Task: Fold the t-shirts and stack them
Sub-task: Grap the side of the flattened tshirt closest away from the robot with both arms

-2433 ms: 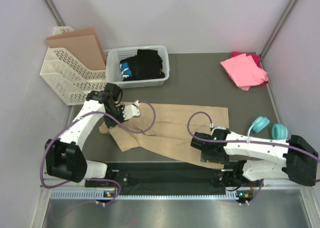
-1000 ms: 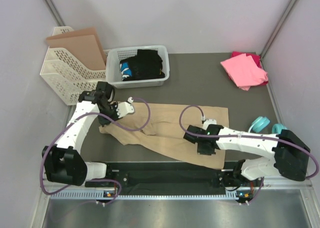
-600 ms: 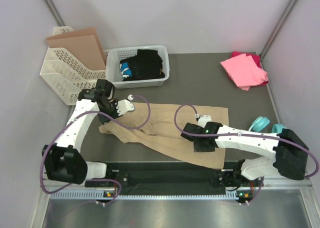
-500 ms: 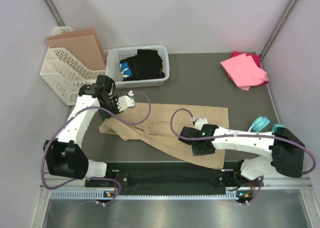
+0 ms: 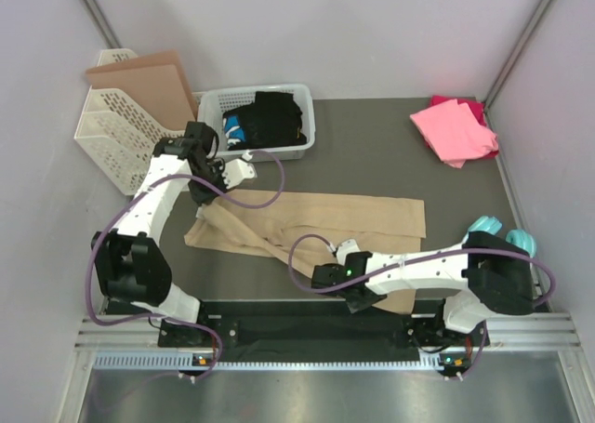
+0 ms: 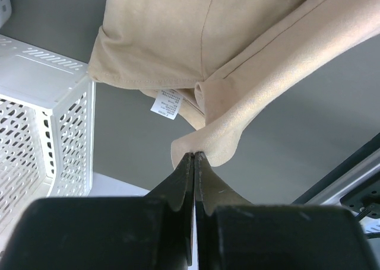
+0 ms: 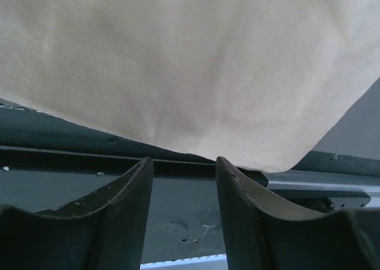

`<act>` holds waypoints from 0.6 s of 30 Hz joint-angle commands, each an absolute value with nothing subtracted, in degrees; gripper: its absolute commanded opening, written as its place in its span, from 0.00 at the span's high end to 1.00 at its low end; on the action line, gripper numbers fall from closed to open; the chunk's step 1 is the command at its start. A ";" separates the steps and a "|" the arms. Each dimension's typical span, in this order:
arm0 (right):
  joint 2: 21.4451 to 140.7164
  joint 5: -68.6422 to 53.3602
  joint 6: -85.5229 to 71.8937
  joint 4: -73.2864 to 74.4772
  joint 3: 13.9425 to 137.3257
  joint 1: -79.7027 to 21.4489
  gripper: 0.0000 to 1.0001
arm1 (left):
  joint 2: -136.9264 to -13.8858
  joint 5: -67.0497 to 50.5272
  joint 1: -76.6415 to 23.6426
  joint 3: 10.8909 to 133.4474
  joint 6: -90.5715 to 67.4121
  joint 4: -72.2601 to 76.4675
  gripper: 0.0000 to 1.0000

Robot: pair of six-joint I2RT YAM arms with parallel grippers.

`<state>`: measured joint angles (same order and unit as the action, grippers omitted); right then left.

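Observation:
The tan t-shirt (image 5: 325,223) lies spread across the middle of the table and fills the top of the left wrist view (image 6: 178,38). My left gripper (image 5: 208,196) (image 6: 195,153) is shut on a fold of the shirt's left edge, near its white label (image 6: 166,104), and holds it a little above the table. My right gripper (image 5: 358,297) (image 7: 183,163) is open and empty at the shirt's near edge (image 7: 190,74), by the table's front rail. The bright pink t-shirt (image 5: 454,130) lies folded over the magenta one (image 5: 472,105) at the far right corner.
A white basket (image 5: 212,125) with dark clothes stands at the back. A white perforated rack (image 5: 125,139) (image 6: 41,133) holding a brown cardboard sheet (image 5: 149,84) stands at the far left, close to my left arm. Teal headphones (image 5: 493,228) lie at the right edge.
My left gripper has moved toward the back of the table, pulling the shirt's left edge with it. My right gripper has slid left along the shirt's near edge.

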<state>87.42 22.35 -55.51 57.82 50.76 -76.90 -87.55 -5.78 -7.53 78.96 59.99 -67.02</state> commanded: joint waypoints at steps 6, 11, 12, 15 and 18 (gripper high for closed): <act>89.64 22.06 -57.04 53.27 49.75 -78.40 0.65 | -87.10 -6.42 -7.29 80.69 60.03 -67.24 1.00; 91.14 21.19 -57.74 50.63 47.82 -78.31 0.67 | -86.84 -6.24 -7.29 81.03 60.12 -67.41 1.00; 91.32 20.92 -57.74 50.28 47.03 -78.40 0.67 | -86.75 -6.24 -7.29 81.12 60.12 -67.41 1.00; 91.84 21.00 -58.18 49.31 45.97 -78.31 0.70 | -86.57 -6.24 -7.29 81.04 60.12 -67.76 1.00; 91.67 21.79 -58.71 49.31 45.79 -77.87 0.77 | -86.05 -6.07 -7.29 80.86 60.12 -67.85 1.00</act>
